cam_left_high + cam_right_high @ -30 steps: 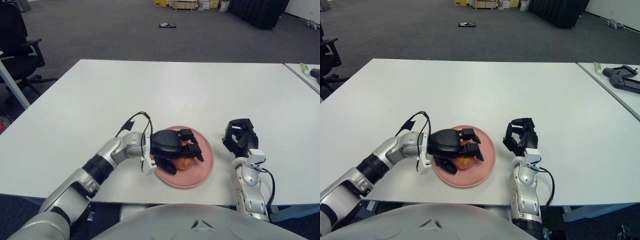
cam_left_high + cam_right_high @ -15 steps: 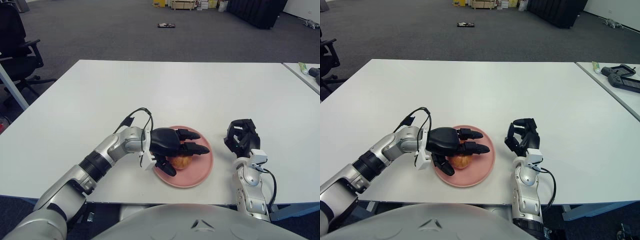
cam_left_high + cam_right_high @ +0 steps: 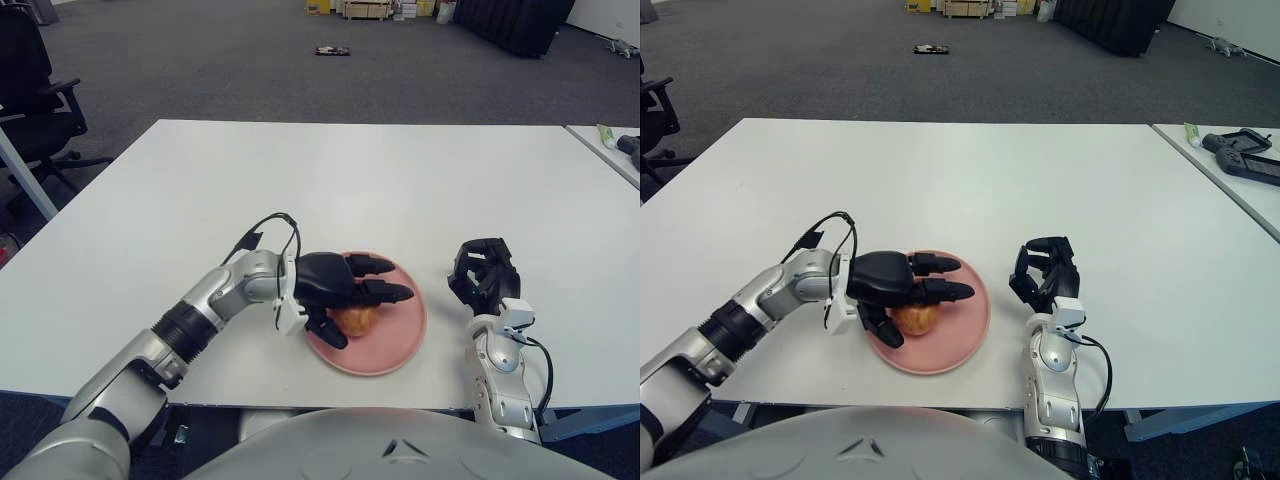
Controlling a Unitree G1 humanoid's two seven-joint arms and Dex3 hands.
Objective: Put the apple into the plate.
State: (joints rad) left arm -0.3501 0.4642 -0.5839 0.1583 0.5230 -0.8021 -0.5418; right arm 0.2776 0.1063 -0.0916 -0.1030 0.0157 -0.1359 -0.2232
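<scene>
The left hand hangs over the far-left part of the pink plate, its fingers spread straight and gripping nothing, which reads as a release. The apple lies on the plate just beneath those fingers, so the placing looks done. The right hand shows to the right of the plate, fingers curled on nothing, idle above the white tabletop.

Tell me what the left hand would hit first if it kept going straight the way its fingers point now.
Probably the right hand: the left hand points right across the pink plate, above the apple, toward the right hand. Depth is uncertain.
</scene>
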